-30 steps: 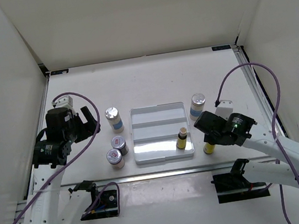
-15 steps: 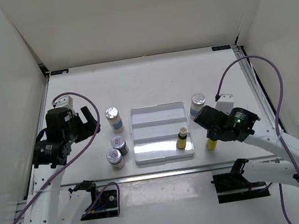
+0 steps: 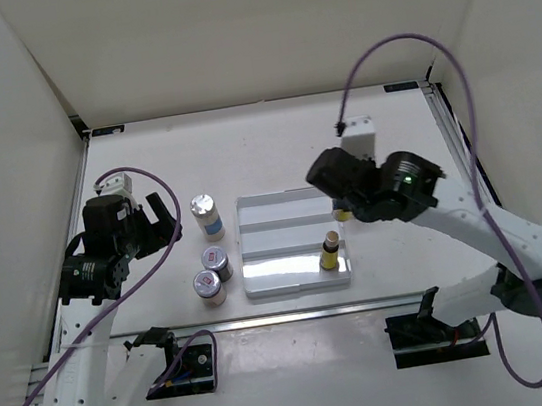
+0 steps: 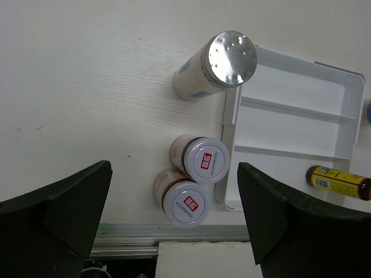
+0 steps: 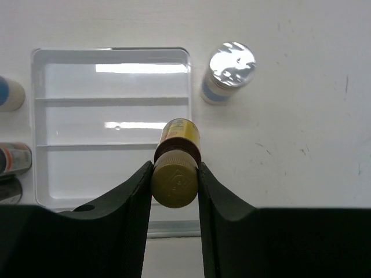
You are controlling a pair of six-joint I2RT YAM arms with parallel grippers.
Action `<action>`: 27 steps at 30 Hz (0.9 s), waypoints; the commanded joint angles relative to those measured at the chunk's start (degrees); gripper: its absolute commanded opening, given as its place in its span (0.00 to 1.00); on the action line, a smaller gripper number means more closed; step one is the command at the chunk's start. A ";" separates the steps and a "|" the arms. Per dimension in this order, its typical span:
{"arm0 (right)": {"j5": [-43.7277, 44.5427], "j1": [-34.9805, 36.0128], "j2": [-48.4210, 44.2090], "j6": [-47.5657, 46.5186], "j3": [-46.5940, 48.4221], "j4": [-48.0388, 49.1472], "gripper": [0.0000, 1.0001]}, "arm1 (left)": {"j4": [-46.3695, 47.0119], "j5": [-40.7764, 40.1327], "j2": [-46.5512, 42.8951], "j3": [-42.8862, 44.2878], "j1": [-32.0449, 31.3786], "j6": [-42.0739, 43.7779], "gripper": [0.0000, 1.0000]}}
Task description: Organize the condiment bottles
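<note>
Right claw (image 5: 174,167) is clamped on the cap of a yellow bottle (image 5: 181,132), holding it lifted over the white tray's (image 5: 110,53) right edge, most likely so it can go down beside the other yellow bottle (image 3: 330,252) standing in the tray's near right corner.

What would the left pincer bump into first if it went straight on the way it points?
Most likely the farther red-labelled jar, which sits almost midway ahead of the open left pincer in its wrist view. Depth is unclear, so it might touch the table beside it.
</note>
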 commanded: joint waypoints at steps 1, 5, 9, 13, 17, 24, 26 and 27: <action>5.07 4.45 6.87 -5.75 7.01 5.85 0.00 | 0.08 0.51 -0.82 -0.24 0.29 0.14 1.00; 2.88 7.62 12.17 -9.71 10.88 10.95 0.00 | 0.08 0.51 -0.82 -0.24 0.29 0.14 1.00; -3.96 7.62 13.67 -11.12 7.31 16.57 0.00 | 0.08 0.51 -0.82 -0.24 0.29 0.14 1.00; -8.46 7.62 13.67 -10.51 0.98 22.80 0.00 | 0.08 0.51 -0.82 -0.24 0.29 0.14 1.00; -16.28 7.62 14.36 -11.12 -4.92 29.58 0.00 | 0.08 1.04 -0.82 -0.24 0.29 0.14 1.00; -17.70 9.47 21.40 -9.54 -5.98 30.12 0.00 | 0.08 1.04 -0.82 -0.24 0.29 0.14 1.00; -17.70 9.47 23.41 -9.02 -5.99 30.12 0.00 | 0.08 1.04 -0.82 -0.24 0.29 0.14 1.00; -17.70 9.47 24.03 -9.01 -6.51 30.12 0.02 | 0.08 1.04 -0.82 -0.24 0.29 0.14 1.00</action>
